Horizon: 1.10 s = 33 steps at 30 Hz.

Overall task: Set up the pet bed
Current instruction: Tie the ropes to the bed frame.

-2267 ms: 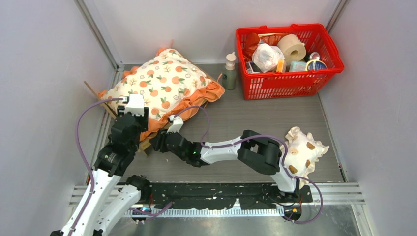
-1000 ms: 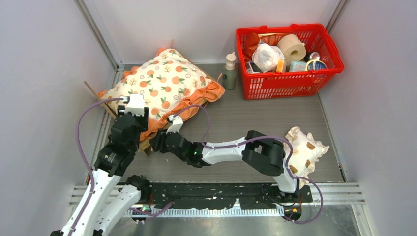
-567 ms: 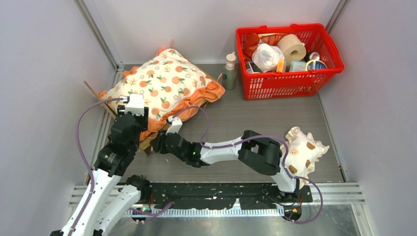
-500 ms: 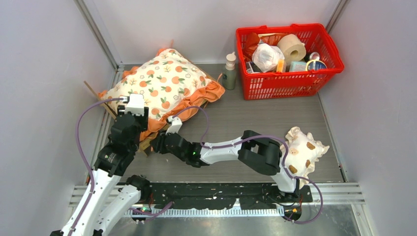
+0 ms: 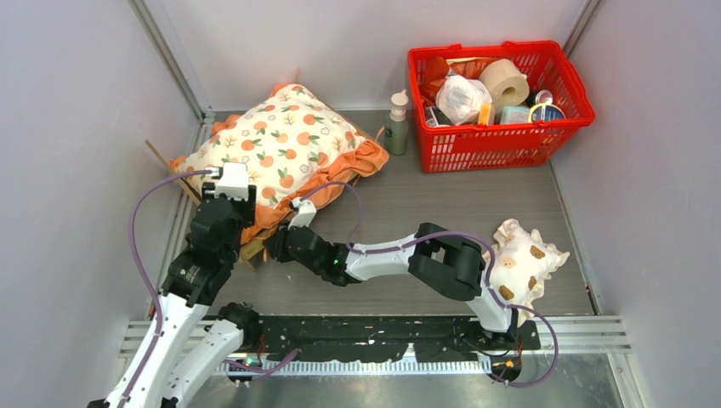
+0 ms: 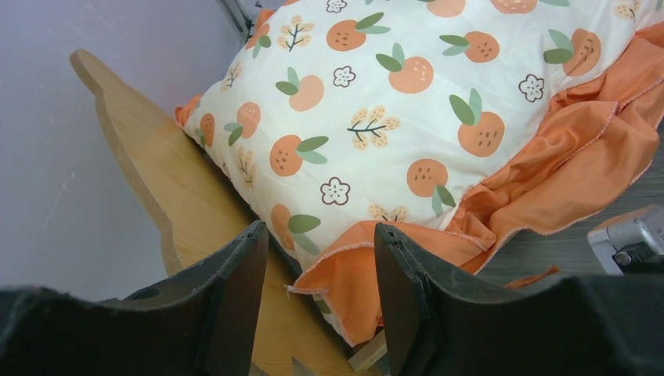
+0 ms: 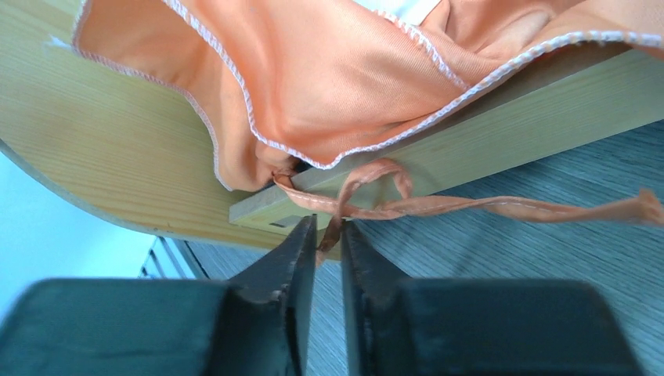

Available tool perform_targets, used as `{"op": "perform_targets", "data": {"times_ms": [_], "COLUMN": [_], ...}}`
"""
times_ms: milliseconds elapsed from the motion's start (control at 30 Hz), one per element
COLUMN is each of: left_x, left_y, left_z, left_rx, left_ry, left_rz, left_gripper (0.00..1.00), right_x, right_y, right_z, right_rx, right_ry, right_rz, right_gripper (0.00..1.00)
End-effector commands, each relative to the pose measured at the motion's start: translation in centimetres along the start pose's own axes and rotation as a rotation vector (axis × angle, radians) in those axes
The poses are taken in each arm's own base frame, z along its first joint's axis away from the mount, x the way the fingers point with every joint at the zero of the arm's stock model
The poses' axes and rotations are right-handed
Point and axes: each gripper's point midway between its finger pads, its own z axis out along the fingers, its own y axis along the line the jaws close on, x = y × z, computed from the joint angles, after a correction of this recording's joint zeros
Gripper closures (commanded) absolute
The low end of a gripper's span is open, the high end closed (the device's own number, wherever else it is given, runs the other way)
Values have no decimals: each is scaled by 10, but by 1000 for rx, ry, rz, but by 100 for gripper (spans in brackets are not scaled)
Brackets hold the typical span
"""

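The pet bed point(image 7: 117, 149) looked rigid and light, best gripped by its rail; right jaws pinched the cushion's tie point(image 7: 368, 205), left jaws spread.

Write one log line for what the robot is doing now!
right gripper: nearly shut on cushion tie string | left gripper: open over cushion | pet bed: under cushion

A lab test cell: plain grey walls point(image 5: 76, 127) enclose a small table point(image 5: 442, 204)

The cushion point(image 5: 285, 144) lies on the pet bed point(image 6: 188, 227) at the table's point(image 5: 442, 200) left rear, a bottle point(image 5: 397, 123) between it and the basket point(image 5: 497, 140), the pillow point(image 5: 527, 263) near the right front.
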Motion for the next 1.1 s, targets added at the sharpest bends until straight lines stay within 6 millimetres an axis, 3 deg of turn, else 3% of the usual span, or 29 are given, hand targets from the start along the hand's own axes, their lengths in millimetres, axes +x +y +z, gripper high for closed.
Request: {"op": "perform_targets", "data": {"times_ms": [0,33,100,500,900,1067], "left_x": [-13,-13,-13,-14,-13,-13], "left_y": [2,2,2,2,1,-1], "left_z": [1,1,0,0,1,2], "left_rx": [-7,-8,-8,-6,-1,6], "left_ry": [-53,-52,-56,-63,-61,-59], "left_rz": [-22,-21,-23,-21,-19,-17], "left_gripper": [44,44,44,44,44,44], "right_x": [-22,-23,-25,-30,-30,-22], "right_y": [23,24,28,27,31,38], "right_z": [3,1,-1,-7,-3,-9], "right_rx": [-76,-88,-113,-282,-393,-503], "right_ry": [-69,-73,-81,-185,-261,-267], "right_rz": [31,26,7,-371,-608,-762], "right_gripper": [83,91,94,95,95,95]}}
